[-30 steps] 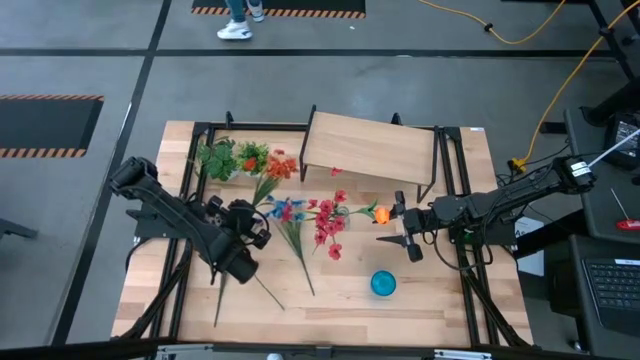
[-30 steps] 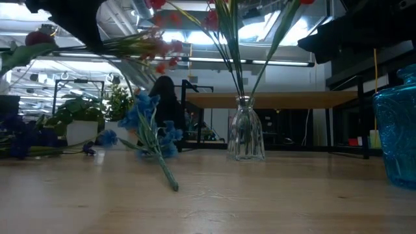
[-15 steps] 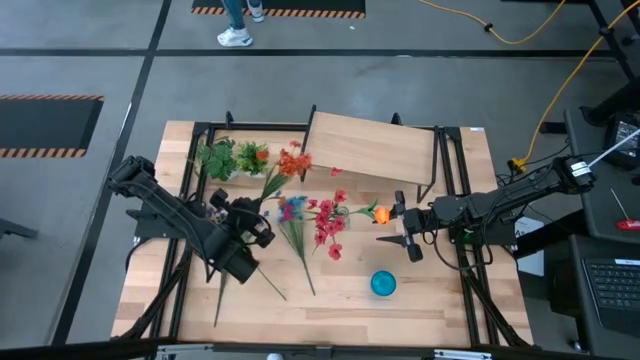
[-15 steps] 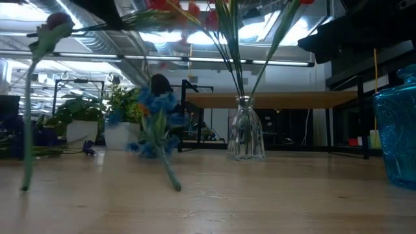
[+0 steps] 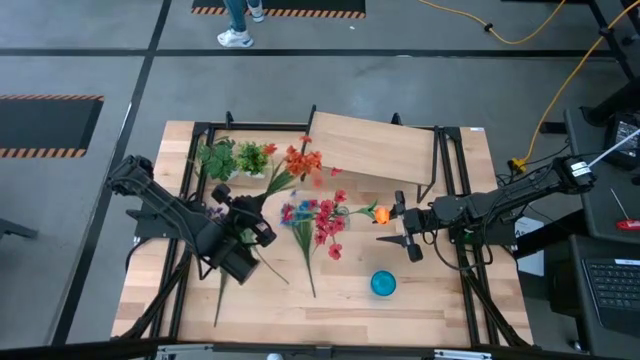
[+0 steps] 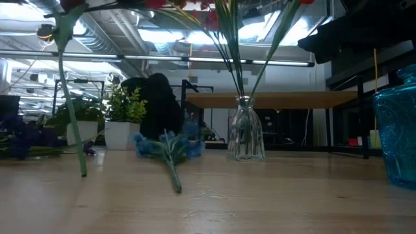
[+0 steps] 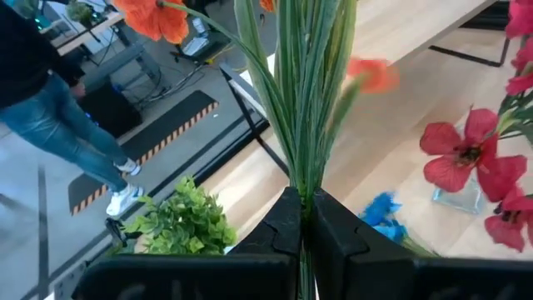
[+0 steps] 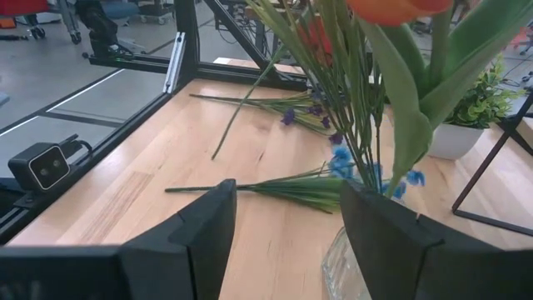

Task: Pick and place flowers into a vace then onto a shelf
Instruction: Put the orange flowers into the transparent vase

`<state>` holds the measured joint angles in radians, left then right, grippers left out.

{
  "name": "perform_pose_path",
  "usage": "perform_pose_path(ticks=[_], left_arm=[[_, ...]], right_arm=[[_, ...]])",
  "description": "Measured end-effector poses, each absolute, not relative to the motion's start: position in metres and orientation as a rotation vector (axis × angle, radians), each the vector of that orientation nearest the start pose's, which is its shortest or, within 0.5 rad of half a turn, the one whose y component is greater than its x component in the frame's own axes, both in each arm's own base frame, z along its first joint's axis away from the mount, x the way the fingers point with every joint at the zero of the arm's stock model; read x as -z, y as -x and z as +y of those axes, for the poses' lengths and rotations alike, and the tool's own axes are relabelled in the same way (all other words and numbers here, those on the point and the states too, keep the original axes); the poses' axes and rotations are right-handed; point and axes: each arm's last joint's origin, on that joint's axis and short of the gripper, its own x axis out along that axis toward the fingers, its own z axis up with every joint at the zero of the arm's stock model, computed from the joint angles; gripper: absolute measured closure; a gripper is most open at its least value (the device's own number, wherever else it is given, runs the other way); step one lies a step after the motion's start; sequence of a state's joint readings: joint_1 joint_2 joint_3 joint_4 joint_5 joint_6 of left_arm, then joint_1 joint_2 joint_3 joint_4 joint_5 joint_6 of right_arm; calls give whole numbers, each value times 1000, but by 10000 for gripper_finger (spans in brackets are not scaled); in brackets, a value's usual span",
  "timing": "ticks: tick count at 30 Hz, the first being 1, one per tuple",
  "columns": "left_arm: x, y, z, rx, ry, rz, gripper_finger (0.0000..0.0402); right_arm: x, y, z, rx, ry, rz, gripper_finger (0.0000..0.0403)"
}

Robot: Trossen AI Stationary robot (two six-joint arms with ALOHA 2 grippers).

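My left gripper (image 5: pixel 258 212) is shut on a bunch of orange flowers (image 5: pixel 300 160) with long green stems, held up over the table's left middle. One stem (image 6: pixel 71 123) hangs down to about the tabletop. A glass vase (image 6: pixel 246 136) with red flowers (image 5: pixel 326 222) and an orange tulip (image 5: pixel 378 212) stands mid-table. My right gripper (image 5: pixel 398 226) is open at its right, and the vase (image 8: pixel 340 265) stands just off its fingertips; I cannot tell whether they touch. A blue flower stem (image 5: pixel 298 228) lies on the table. The shelf (image 5: pixel 375 150) stands at the far side. My left gripper pinches the bunch's green stems (image 7: pixel 305 185) between its two fingers, below the blossoms (image 7: pixel 154 17). The fingers come slanting from the table's near left, a little below level, and lie across the stems. The blossom end rises toward the shelf, and a lower stem end (image 6: pixel 82 170) hangs down.
Two small potted plants (image 5: pixel 215 158) (image 5: pixel 252 157) stand at the far left. A blue glass vessel (image 5: pixel 383 284) stands near the front right. Purple flowers (image 8: pixel 308 112) and a loose stem (image 5: pixel 219 298) lie at the left. A person (image 7: pixel 58 108) stands beyond the table.
My left gripper has risen and rolled, staying shut on the orange bunch. The blossoms have swung up and toward the shelf, and the lower stem end has swung down to hang. The blue flower's blossom end, raised a second ago, has sunk onto the table.
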<state>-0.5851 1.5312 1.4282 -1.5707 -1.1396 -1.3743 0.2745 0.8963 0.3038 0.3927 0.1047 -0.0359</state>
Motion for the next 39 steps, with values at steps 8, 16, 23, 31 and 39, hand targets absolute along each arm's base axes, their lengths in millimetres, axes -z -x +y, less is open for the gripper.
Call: perform_pose_path(ticks=[8,16,23,31,39], left_arm=[[-329,-217,-118,-918,-60,510,398],[-346,-197,-122,-858,-60,383,398],[-351,-186,-130,-804,-41,336,394],[-351,-180,-139,-761,-39,318,396],[-352,-178,-145,-731,-44,281,396]], right_arm=[[-203,-180,48,-172,73,194,185],[-203,-180,48,-173,73,194,185],[-204,-180,48,-172,73,193,185],[-205,-181,48,-174,70,179,185],[-208,-181,48,-176,68,149,185]])
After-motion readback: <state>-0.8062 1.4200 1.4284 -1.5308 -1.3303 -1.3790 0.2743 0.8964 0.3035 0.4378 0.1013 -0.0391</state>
